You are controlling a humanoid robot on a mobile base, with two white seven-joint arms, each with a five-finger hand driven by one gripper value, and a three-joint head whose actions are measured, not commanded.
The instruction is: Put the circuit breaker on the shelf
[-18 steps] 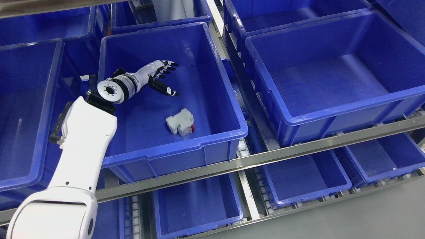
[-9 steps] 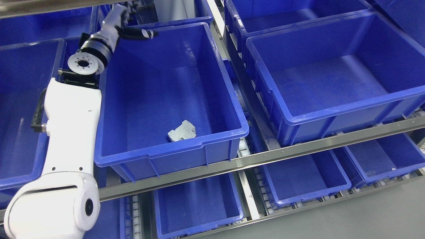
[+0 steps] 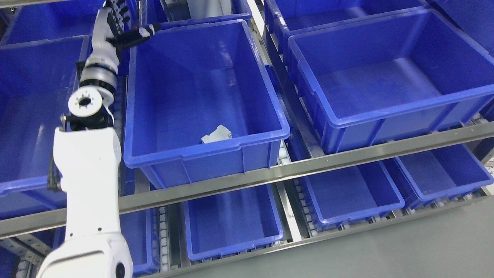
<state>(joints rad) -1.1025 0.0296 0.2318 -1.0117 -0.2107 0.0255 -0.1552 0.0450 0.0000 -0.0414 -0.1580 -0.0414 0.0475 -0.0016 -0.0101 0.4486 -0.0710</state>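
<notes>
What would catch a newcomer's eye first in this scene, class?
The white left arm rising along the picture's left, its left hand open above the middle blue bin's far left corner. Then the small white circuit breaker lying alone inside that bin, against its front wall.

Blue bins point(image 3: 247, 127); white circuit breaker point(image 3: 217, 135); white arm point(image 3: 87, 162), black fingers point(image 3: 123, 9).

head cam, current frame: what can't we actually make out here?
- circuit breaker: lower part hidden behind the front wall of the middle bin; its markings are too small to read.
- left hand: fingertips cut off by the top edge of the head view.
- Right hand: out of view entirely.
- lower-tier bins: rear parts hidden under the shelf rail.
</notes>
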